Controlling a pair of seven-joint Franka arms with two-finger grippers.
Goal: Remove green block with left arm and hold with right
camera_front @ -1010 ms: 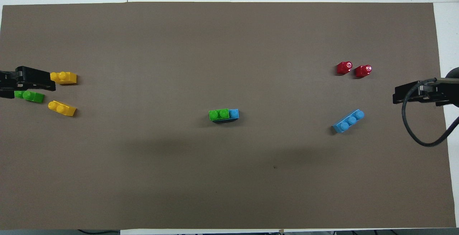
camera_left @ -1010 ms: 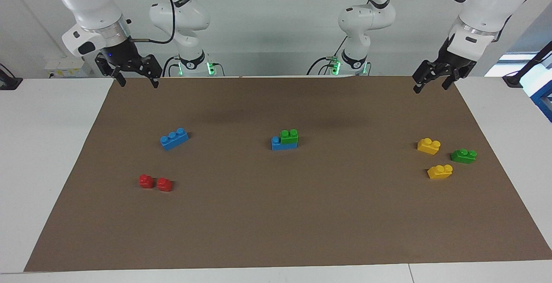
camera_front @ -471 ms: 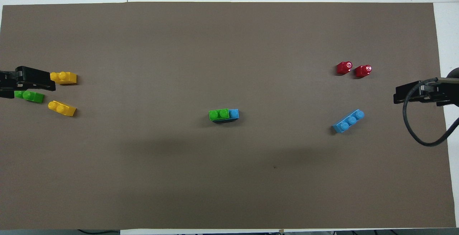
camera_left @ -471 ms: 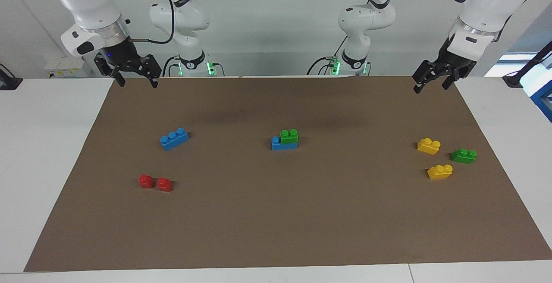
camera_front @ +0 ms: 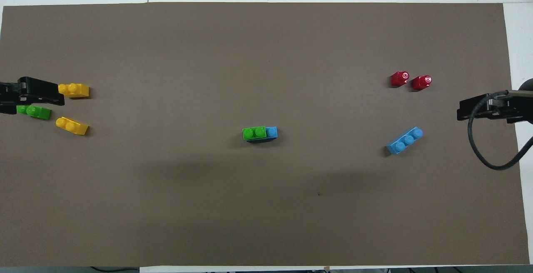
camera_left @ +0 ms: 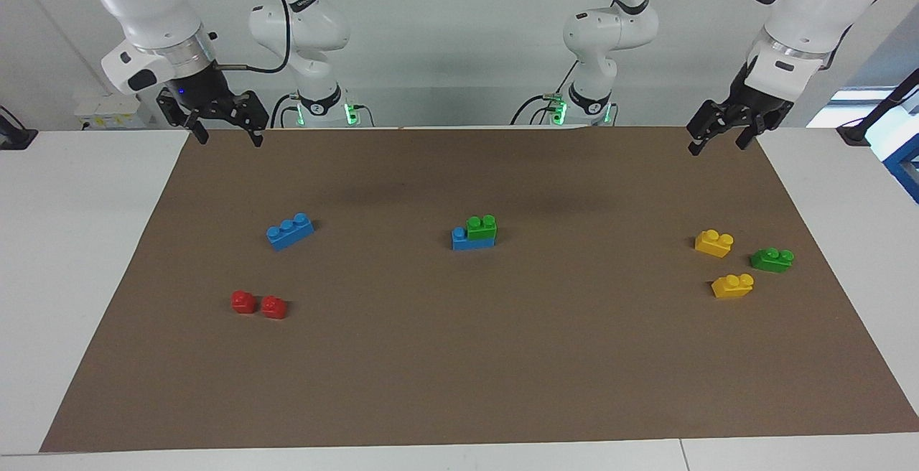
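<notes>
At the middle of the brown mat on the table (camera_left: pixel 93 255), the green block (camera_left: pixel 481 227) sits pressed onto a blue brick (camera_left: pixel 470 240), covering the part of it toward the left arm's end and leaving one blue stud bare toward the right arm's end. Its long axis runs along the table from one arm's end to the other, its two studs pointing straight up.

A second green brick (camera_left: pixel 772 259) lies at the left arm's end between two yellow bricks (camera_left: pixel 714 242). A long blue brick (camera_left: pixel 290 230) lies askew at the right arm's end, and two red pieces (camera_left: pixel 243 301) sit farther from the robots than it.

Both arms wait, raised. The left pincer (camera_left: pixel 714 139) hangs over the mat's edge at its own end, released, fingers spread and holding nothing. The right pincer (camera_left: pixel 230 133) hangs over the mat's edge at its end, likewise released, fingers wide apart.

Compared with a second ago, nothing on the mat has shifted, and both pincers are where they were.
</notes>
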